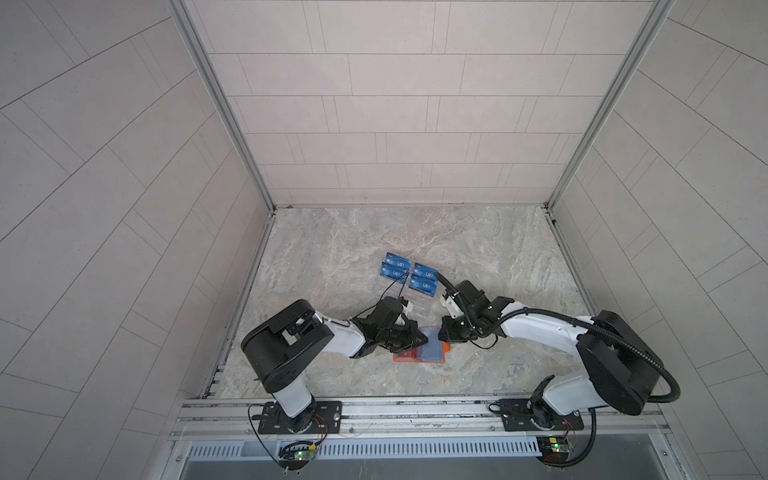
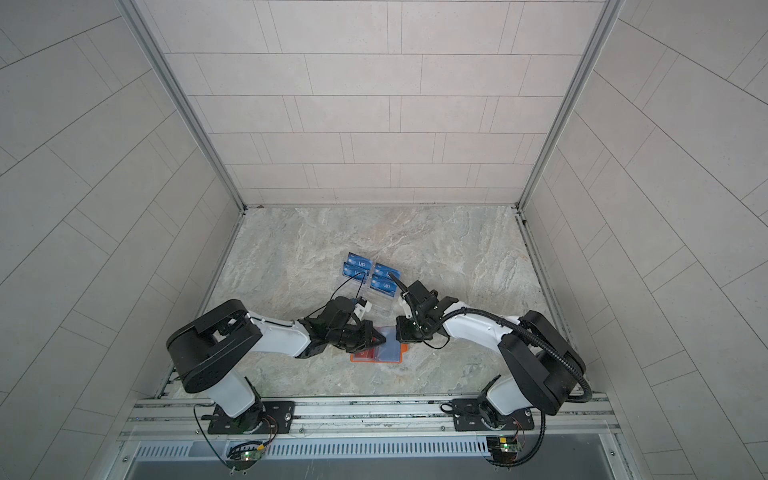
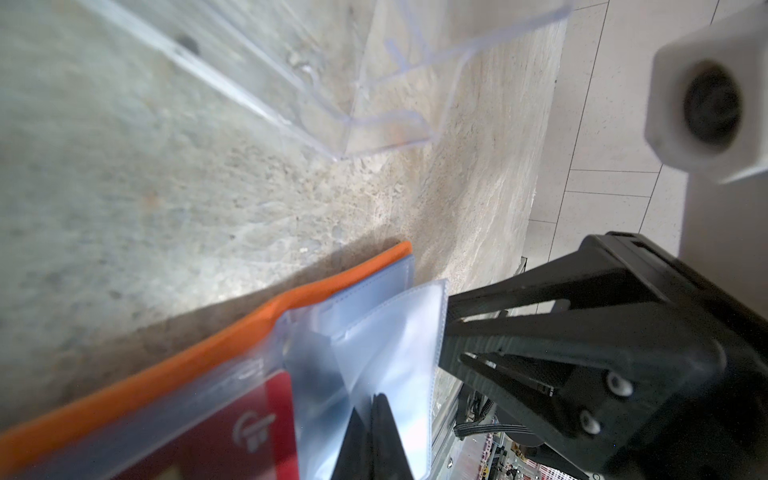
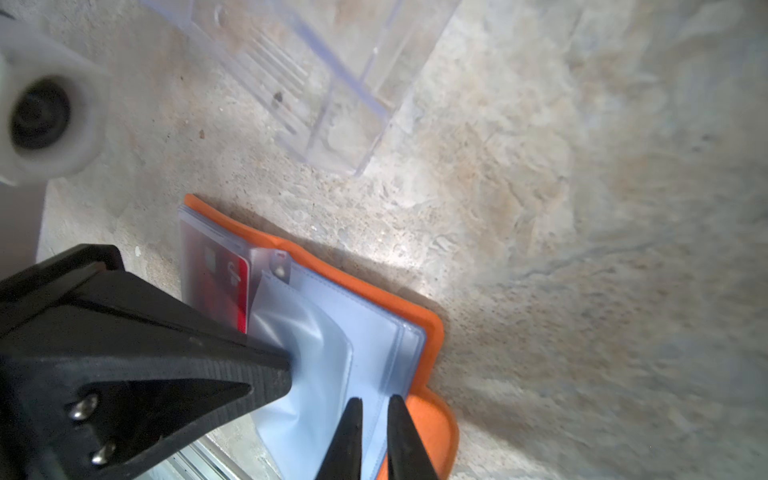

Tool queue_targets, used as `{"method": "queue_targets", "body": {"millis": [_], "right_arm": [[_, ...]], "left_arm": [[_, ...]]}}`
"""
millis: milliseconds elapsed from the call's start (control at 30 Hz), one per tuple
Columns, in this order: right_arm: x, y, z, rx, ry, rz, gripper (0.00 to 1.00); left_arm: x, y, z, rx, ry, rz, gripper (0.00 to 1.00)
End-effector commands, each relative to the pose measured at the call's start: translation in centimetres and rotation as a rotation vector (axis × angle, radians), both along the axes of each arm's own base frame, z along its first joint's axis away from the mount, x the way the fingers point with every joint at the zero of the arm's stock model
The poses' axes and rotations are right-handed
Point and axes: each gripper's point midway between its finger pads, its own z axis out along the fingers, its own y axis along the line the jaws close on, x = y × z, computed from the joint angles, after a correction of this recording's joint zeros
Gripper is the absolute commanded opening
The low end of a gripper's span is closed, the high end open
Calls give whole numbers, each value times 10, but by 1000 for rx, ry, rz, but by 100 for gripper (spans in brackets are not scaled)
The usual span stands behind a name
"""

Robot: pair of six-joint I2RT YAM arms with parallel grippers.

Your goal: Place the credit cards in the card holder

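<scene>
Currently the open orange leather-like card holder [image 4: 432, 332] lies near-centre on the marble table [image 1: 332, 249], a red plastic card [image 4: 235, 291] in its left sleeve. The left gripper [image 3: 376, 401] is clamped on a clear plastic sleeve [image 4: 316, 340]. The right gripper [image 4: 376, 401], jaws slightly apart, touches the right-hand sleeves.

Both top views are evenly and softly lit, sharp in the middle, with the lines of the wall tiles [image 1: 374, 104] bowed toward the edges. The wrist views are duller and softer. A white glare patch lies on the counter [image 3: 232, 295] beside the card holder [image 3: 199, 359], whose edge casts a dark shadow. The clear rack [image 3: 374, 104] and the white camera housing [image 3: 706, 104] are blurred.
</scene>
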Motion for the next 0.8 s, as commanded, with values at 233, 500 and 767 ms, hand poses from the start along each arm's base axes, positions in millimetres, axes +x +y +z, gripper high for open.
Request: {"method": "queue_targets", "body": {"millis": [233,500,767], "right_arm": [[-3,17,4,102,26,16,17],[-9,20,-1,130,58,15,17],[-11,28,2,154,60,28,17]], "left_arm": [[-2,2,9,-44,-33,-5,7],[-1,1,16,-76,-50,-1,11],[-3,1,15,-81,-42,-3,29]]}}
